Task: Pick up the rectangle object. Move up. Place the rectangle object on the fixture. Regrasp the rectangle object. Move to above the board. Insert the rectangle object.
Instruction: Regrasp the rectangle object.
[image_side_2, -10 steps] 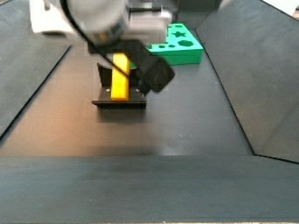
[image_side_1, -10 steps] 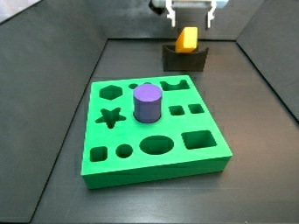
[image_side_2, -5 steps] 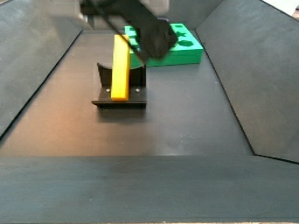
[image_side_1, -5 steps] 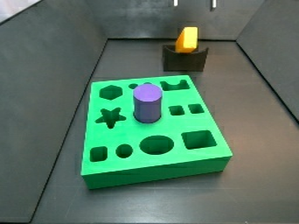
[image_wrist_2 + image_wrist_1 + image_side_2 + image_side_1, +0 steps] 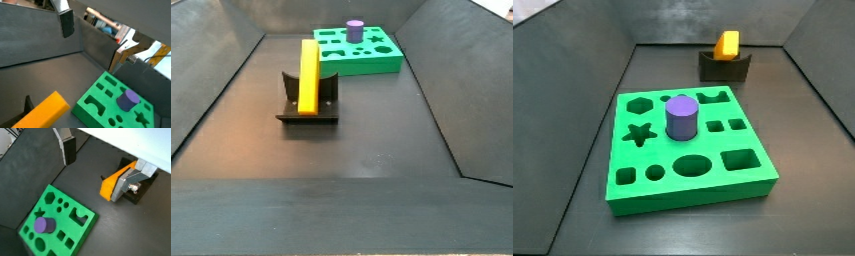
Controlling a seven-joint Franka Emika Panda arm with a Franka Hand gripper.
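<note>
My gripper [image 5: 100, 158] has lifted off, out of both side views; fingers [image 5: 67, 148] spread, empty. Rectangle object [image 5: 307, 73] left upright in fixture [image 5: 309, 108], near board [image 5: 358, 52]. Regrasp next.

Floor [image 5: 567, 190]: dark grey, matte, flat, enclosed by sloped dark walls on its sides.
Board [image 5: 687, 150]: lies flat on the floor, near one end, well apart from the fixture.
Fixture [image 5: 724, 68]: stands on the floor at the far edge in a side view; base plate flat on the floor [image 5: 307, 118].
Gripper [image 5: 100, 158]: above the floor, touching nothing; out of both side views; fingers [image 5: 68, 149] spread, nothing between them.
</note>
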